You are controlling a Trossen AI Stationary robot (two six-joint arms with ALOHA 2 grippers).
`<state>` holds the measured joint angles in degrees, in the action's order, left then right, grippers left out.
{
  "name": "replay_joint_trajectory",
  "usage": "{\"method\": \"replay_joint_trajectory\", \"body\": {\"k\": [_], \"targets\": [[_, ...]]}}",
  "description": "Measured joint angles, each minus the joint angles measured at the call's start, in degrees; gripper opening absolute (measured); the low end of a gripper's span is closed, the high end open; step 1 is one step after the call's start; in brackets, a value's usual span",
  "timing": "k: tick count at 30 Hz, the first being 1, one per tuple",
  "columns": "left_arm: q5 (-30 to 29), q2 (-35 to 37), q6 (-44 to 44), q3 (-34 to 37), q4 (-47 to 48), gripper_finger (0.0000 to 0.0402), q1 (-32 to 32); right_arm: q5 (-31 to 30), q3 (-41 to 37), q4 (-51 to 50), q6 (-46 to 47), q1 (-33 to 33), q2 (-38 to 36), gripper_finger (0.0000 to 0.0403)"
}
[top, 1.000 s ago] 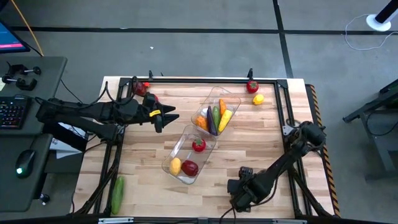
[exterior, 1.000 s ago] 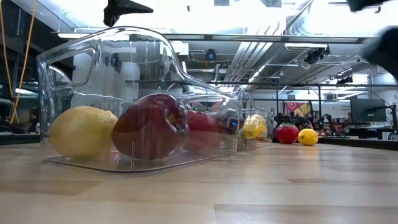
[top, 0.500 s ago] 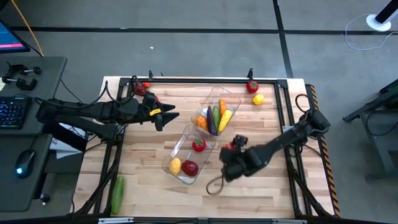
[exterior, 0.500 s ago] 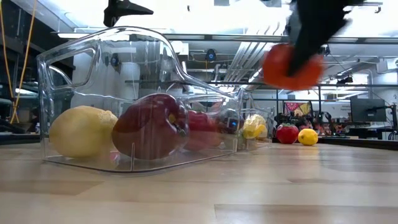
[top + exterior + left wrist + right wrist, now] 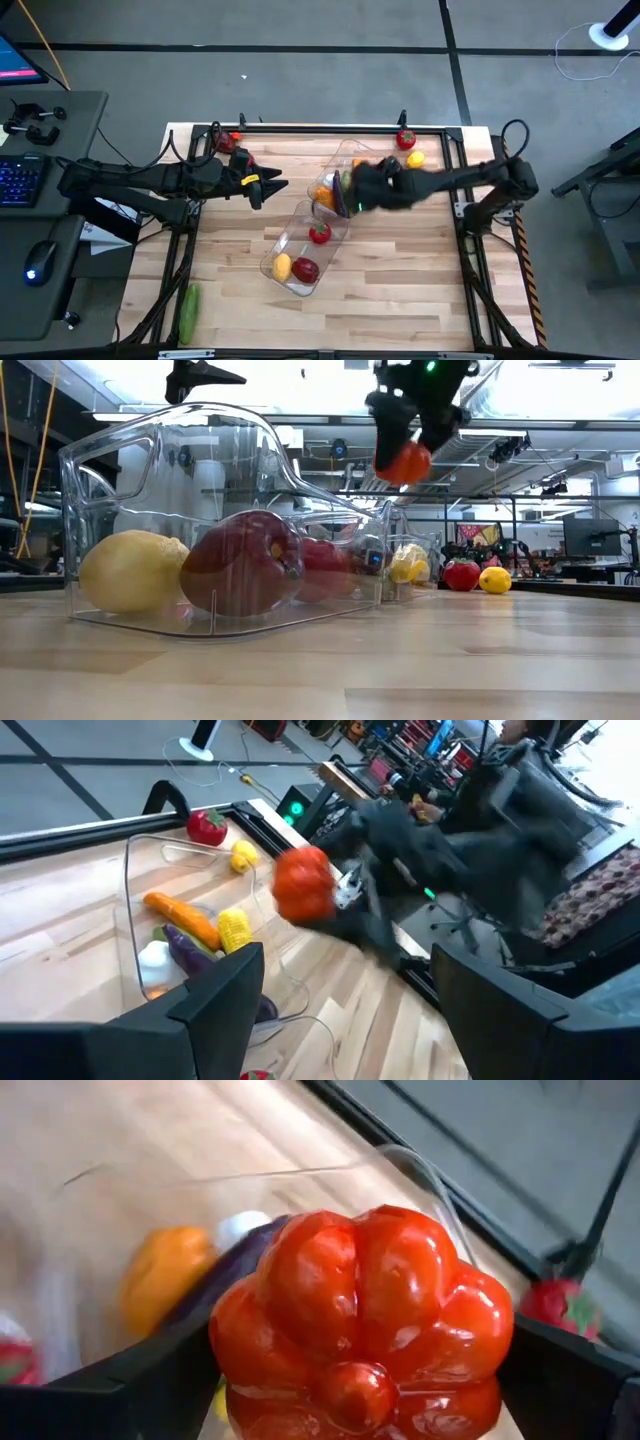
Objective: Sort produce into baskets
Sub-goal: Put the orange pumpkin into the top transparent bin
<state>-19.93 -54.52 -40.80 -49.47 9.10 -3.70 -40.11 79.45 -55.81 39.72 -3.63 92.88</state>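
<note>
The produce in play is a red ribbed tomato (image 5: 360, 1320), clamped between the fingers of the right gripper (image 5: 410, 445) and carried high above the far basket (image 5: 352, 160), the one already holding a carrot (image 5: 182, 917), corn (image 5: 233, 929), an eggplant (image 5: 190, 949) and a white garlic (image 5: 155, 960). The jaws are seen spread wide around the tomato's flanks, with the fruit bulging out ahead of the fingertips. It is judged to be a light, hollow, hard plastic toy: glossy, so likely slippery, and rounded, so prone to rolling once set down. The best hold is judged to be across its widest middle, where the ribs give the pads some purchase, and that is roughly where it is held now. Below and nearer than the gripper, the near basket (image 5: 75, 510) holds a lemon (image 5: 132, 571) and red fruit (image 5: 240, 563). Beyond the gripper, a strawberry-like piece (image 5: 405, 139) and a small lemon (image 5: 415, 159) lie loose on the table (image 5: 420, 290). The left gripper (image 5: 268, 188) hangs well off to the side, jaws parted and holding nothing.
</note>
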Motion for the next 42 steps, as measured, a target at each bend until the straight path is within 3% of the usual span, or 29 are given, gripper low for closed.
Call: {"method": "replay_joint_trajectory", "body": {"k": [6,9,15,22,27,35,42], "targets": [[0.32,0.01,-1.08,0.00,0.04,0.0273,-0.11,17.52,-1.59,6.96,1.57,14.08,-0.34,0.0399],[0.58,0.00,-1.11,0.00,0.07,0.0273,-0.11,22.31,-1.63,12.11,0.29,18.53,0.03,0.0399],[0.62,0.00,-1.13,0.00,0.04,0.0273,-0.11,22.68,-1.63,14.54,3.01,22.15,0.09,0.0399],[0.66,0.00,-2.00,0.00,0.04,0.0273,-0.13,24.26,-1.63,14.58,-5.12,22.29,0.09,0.0399],[0.61,0.00,-0.67,0.00,0.04,0.0273,-0.11,32.24,-1.63,14.58,-6.16,23.91,0.50,0.0399],[-0.10,0.00,0.77,0.00,0.02,0.0273,-0.07,37.07,-1.63,14.13,-7.61,24.10,4.99,0.0400],[-0.19,0.00,1.45,0.00,0.02,0.0273,0.00,32.78,-1.59,14.08,-8.33,24.53,4.99,0.0400]]}}
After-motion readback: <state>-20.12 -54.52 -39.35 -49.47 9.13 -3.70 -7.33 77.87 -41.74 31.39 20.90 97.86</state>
